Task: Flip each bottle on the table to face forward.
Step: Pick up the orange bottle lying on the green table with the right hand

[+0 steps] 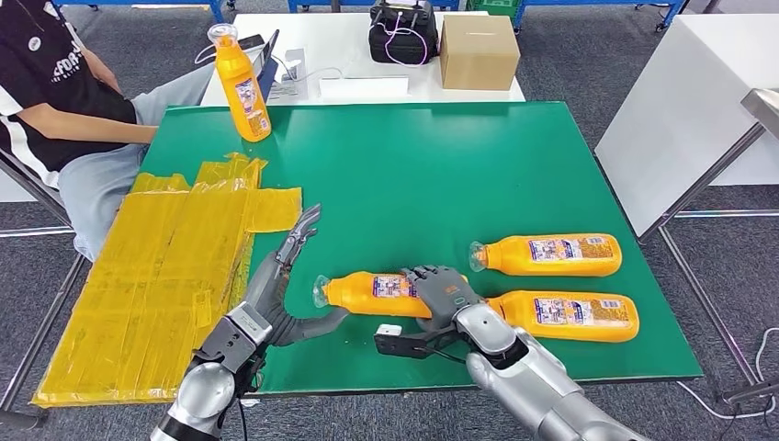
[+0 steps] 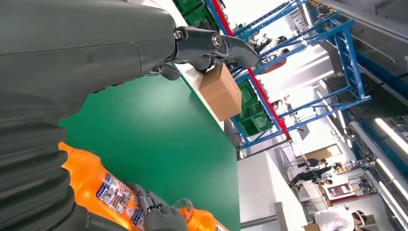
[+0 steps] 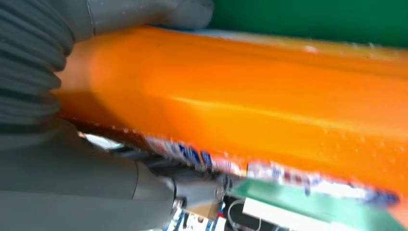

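Observation:
Three orange bottles lie on their sides on the green table (image 1: 413,175), caps to the left. My right hand (image 1: 445,292) grips the nearest lying bottle (image 1: 372,294) around its labelled middle; that bottle (image 3: 250,96) is a blurred orange mass in the right wrist view. Two more lie to the right, the farther bottle (image 1: 551,254) and the nearer bottle (image 1: 568,313). My left hand (image 1: 283,287) is spread open just left of the held bottle's cap, thumb stretched under the neck. In the left wrist view the held bottle (image 2: 98,185) shows. A fourth bottle (image 1: 242,84) stands upright at the far left corner.
Yellow plastic sheets (image 1: 170,276) cover the table's left side and hang over its edge. A person (image 1: 64,101) sits at the far left. Behind stands a white table (image 1: 478,92) with a cardboard box (image 1: 479,50) and a black bag (image 1: 402,32). Another white table (image 1: 684,101) stands on the right.

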Tool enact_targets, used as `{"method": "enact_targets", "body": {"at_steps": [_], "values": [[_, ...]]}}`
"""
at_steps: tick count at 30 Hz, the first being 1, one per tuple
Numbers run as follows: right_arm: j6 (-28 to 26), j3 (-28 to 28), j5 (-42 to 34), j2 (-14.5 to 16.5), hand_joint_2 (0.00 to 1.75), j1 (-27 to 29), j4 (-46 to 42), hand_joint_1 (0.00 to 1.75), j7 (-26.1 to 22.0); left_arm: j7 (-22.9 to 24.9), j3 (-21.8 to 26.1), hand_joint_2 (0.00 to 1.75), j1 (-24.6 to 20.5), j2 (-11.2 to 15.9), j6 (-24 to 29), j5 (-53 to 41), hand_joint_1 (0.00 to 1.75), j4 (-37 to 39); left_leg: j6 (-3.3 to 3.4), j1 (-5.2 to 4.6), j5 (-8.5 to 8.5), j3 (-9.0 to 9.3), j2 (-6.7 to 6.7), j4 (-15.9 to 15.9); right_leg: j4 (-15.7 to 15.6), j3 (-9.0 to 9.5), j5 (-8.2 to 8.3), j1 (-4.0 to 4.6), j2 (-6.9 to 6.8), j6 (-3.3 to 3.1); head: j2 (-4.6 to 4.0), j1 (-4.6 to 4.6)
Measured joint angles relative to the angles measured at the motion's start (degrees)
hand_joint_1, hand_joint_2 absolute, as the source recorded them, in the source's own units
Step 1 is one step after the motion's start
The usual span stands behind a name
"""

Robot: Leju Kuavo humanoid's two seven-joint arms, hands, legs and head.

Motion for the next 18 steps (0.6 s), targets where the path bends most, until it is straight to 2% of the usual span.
{"method": "enact_targets", "body": {"at_steps": [4,8,13,18], "values": [[-8.3,-3.6,-0.8,0.8,1.75,5.7,-6.5,1.75,-0.9,1.0,0.0,1.75,1.0,0.0,0.0,0.4,0.0,-0.5,-0.01,0.0,-0.02,-0.11,-0.01,0.0,0.0,-0.1,0.0,0.0,0.0,0.0,0.0,0.0],[-16.7,-9.6,-5.1,3.0,1.75,12.3,-16.2,1.75,-5.2,2.5,0.0,1.75,1.7,0.0,0.4,0.5,0.0,-1.2,-0.02,0.01,-0.03,-0.26,-0.03,0.0,0.0,-0.27,-0.03,0.01,-0.01,-0.01,0.0,-0.01],[-20.4,-17.1,-17.1,5.7,1.75,17.7,-23.9,1.75,-13.0,4.1,-0.1,1.75,1.1,-0.2,2.0,1.8,0.0,-1.4,-0.05,0.01,-0.05,-0.32,-0.01,0.0,0.0,-0.34,-0.02,0.01,0.0,-0.02,0.0,0.01],[-21.1,-21.4,-21.6,7.5,1.75,19.3,-27.0,1.75,-15.7,5.0,0.0,1.75,0.6,-0.2,2.6,3.2,0.0,-0.9,-0.01,0.0,0.01,-0.33,0.02,0.0,0.0,-0.38,0.05,-0.01,0.01,0.0,0.0,0.01]]}}
